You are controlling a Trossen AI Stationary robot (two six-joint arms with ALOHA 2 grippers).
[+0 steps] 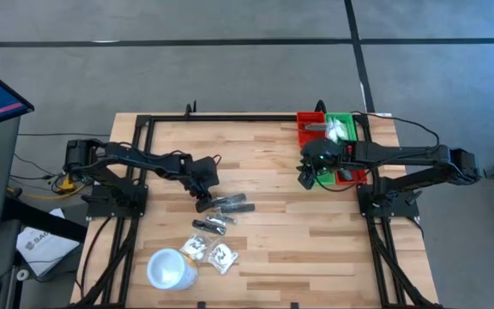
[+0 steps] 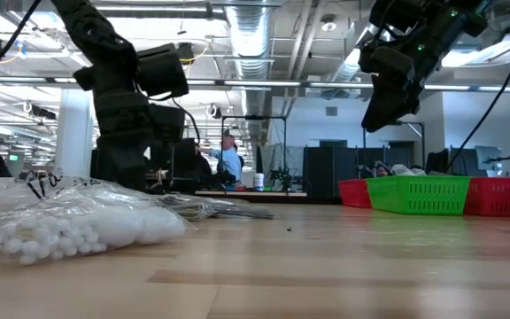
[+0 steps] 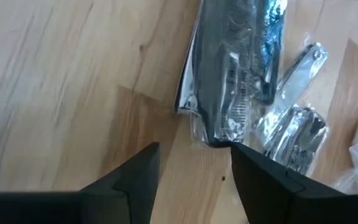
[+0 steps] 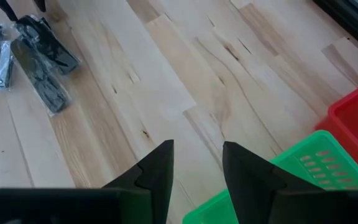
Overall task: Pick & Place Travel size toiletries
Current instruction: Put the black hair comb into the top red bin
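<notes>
A dark oblong packet in clear wrap (image 3: 241,68) lies flat on the wooden table, also in the high view (image 1: 232,204). Beside it lie wrapped metal items (image 3: 297,130), a dark item (image 1: 211,225), and two clear sachets with white contents (image 1: 197,249) (image 1: 223,256). My left gripper (image 3: 194,149) (image 1: 202,202) is open, low over the table at the packet's near end. My right gripper (image 4: 197,146) (image 1: 307,176) is open and empty, raised beside the green basket (image 4: 316,168). My left gripper has one fingertip (image 3: 238,155) at the packet's wrapped end (image 3: 219,138), coming down from above. I cannot tell whether it touches. The packet lies flat on the table.
A red basket (image 1: 311,129) and a green basket (image 1: 341,129) stand at the far right, with a grey item and white items inside. A white round cup (image 1: 168,268) stands near the front edge. A bag of white balls (image 2: 69,226) lies close to the low camera.
</notes>
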